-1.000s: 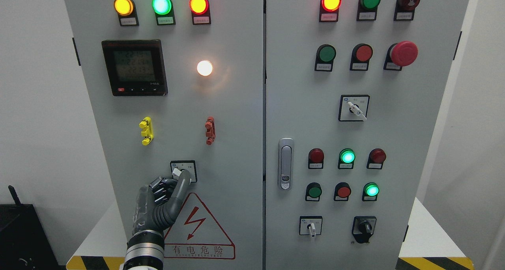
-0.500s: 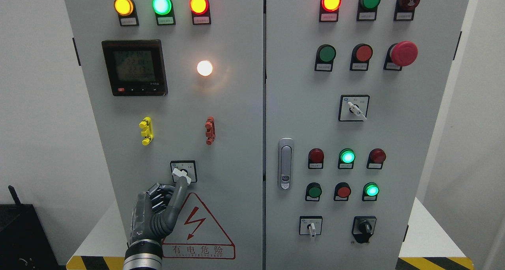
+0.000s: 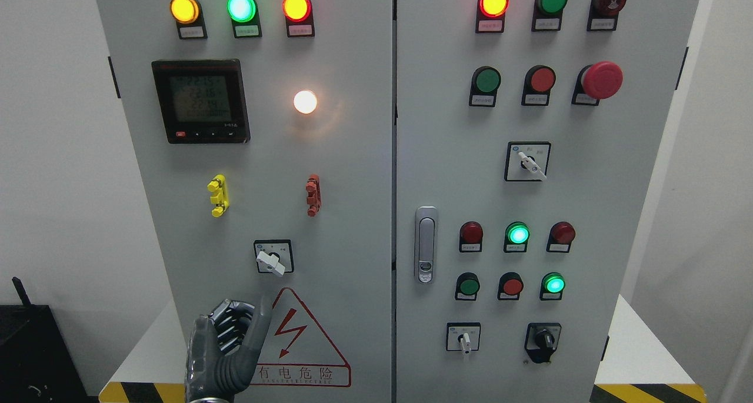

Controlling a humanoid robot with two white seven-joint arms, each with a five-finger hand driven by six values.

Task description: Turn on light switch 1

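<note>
Left hand (image 3: 226, 347) curled, thumb out, holding nothing; light switch 1 (image 3: 272, 260) sits above it, slightly right, well clear, lever angled down-right. White lamp (image 3: 305, 102) higher up glows, so likely done: back straight off, don't brush the lever.

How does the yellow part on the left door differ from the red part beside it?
The yellow part is bright yellow; the red part is dull brownish red. The yellow part sits below the meter, the red part further right, below the lit white lamp. Both are small, upright, at one height, above the rotary switch.
</note>
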